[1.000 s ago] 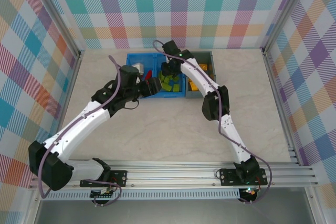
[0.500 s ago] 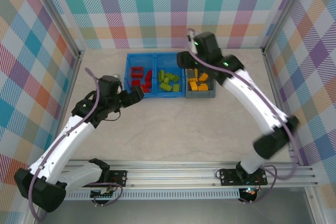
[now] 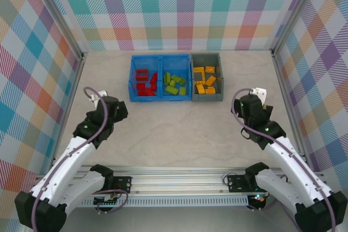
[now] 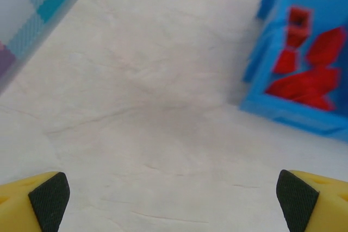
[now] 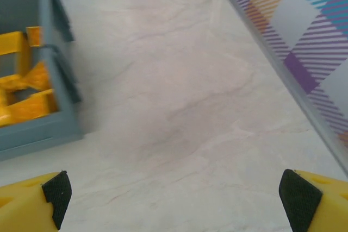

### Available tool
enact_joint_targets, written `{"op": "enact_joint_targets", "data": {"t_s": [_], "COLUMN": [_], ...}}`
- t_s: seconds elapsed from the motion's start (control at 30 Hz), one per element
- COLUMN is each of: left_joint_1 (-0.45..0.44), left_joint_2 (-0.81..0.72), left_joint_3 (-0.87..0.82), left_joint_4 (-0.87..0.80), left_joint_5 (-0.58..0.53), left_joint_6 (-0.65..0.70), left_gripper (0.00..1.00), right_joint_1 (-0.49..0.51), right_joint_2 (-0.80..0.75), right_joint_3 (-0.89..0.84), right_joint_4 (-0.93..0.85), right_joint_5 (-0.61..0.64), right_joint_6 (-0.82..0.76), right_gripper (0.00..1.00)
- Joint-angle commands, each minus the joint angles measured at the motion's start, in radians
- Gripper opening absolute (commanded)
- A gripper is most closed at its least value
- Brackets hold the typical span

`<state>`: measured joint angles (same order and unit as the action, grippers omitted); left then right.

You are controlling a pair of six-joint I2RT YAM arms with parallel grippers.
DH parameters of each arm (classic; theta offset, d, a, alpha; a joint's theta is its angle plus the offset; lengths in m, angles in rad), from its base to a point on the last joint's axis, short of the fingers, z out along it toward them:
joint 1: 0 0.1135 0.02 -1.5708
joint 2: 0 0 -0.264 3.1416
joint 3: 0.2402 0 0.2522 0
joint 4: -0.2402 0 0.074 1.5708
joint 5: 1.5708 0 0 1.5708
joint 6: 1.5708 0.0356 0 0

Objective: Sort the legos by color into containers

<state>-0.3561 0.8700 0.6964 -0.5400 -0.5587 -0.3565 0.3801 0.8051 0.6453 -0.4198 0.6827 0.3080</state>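
Observation:
The legos lie sorted in the containers at the back of the table. Red legos [image 3: 145,84] fill the left compartment of the blue bin [image 3: 160,99], green legos [image 3: 174,84] its right compartment. Yellow-orange legos [image 3: 205,82] sit in the dark grey bin [image 3: 207,99] beside it. My left gripper [image 3: 115,108] hovers open over bare table, left and nearer than the blue bin. In the left wrist view the left gripper [image 4: 173,202] holds nothing, with the blue bin [image 4: 283,113] and red legos [image 4: 304,80] ahead right. My right gripper [image 3: 246,103] is open too; the right gripper [image 5: 176,194] has the grey bin [image 5: 38,134] ahead left.
Checkered walls with metal posts [image 3: 76,63] enclose the table on three sides. An aluminium rail [image 3: 179,180] with both arm bases runs along the near edge. The wall's foot [image 5: 283,74] lies close on the right gripper's right side.
Both arms have drawn back from over the bins toward the near side, the left to the left, the right to the right. Both grippers opened wider on the way.

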Motion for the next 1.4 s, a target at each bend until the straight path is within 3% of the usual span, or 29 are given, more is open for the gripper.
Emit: {"op": "enact_joint_targets", "data": {"t_s": [0.0, 0.13, 0.27, 0.37, 0.5, 0.67, 0.73, 0.8, 0.87, 0.9, 1.03, 1.37], "left_joint_1": [0.036, 0.129, 0.168, 0.214, 0.239, 0.299, 0.297, 0.290, 0.290, 0.290, 0.290, 0.286], "left_joint_2": [0.045, 0.156, 0.323, 0.449, 0.580, 0.672, 0.676, 0.658, 0.698, 0.696, 0.686, 0.693], "left_joint_3": [-0.123, -0.239, -0.244, -0.237, -0.168, -0.067, -0.125, -0.210, -0.349, -0.384, -0.286, -0.293], "left_joint_4": [0.231, 0.576, 0.786, 0.934, 1.014, 0.942, 1.052, 1.190, 1.495, 1.561, 1.348, 1.374], "left_joint_5": [-0.165, 0.136, 0.143, 0.210, 0.242, 0.334, 0.358, 0.402, 0.402, 0.405, 0.377, 0.372], "left_joint_6": [0.133, 0.239, 0.300, 0.319, 0.398, 0.326, 0.326, 0.356, 0.357, 0.357, 0.344, 0.347], "left_gripper": [1.00, 1.00, 1.00, 1.00, 1.00, 1.00, 1.00, 1.00, 1.00, 1.00, 1.00, 1.00], "right_joint_1": [-0.053, -0.113, -0.162, -0.194, -0.217, -0.284, -0.310, -0.310, -0.311, -0.310, -0.320, -0.326], "right_joint_2": [-0.014, 0.098, 0.242, 0.358, 0.492, 0.643, 0.718, 0.702, 0.709, 0.706, 0.719, 0.721], "right_joint_3": [-0.190, -0.272, -0.363, -0.331, -0.287, -0.283, -0.319, -0.317, -0.326, -0.322, -0.257, -0.254], "right_joint_4": [0.401, 0.556, 0.857, 0.948, 1.087, 1.263, 1.396, 1.365, 1.396, 1.383, 1.273, 1.273], "right_joint_5": [-0.104, -0.204, -0.298, -0.369, -0.422, -0.468, -0.489, -0.491, -0.496, -0.499, -0.511, -0.513], "right_joint_6": [-0.175, -0.238, -0.267, -0.281, -0.304, -0.313, -0.295, -0.290, -0.295, -0.295, -0.286, -0.282], "right_gripper": [1.00, 1.00, 1.00, 1.00, 1.00, 1.00, 1.00, 1.00, 1.00, 1.00, 1.00, 1.00]}}
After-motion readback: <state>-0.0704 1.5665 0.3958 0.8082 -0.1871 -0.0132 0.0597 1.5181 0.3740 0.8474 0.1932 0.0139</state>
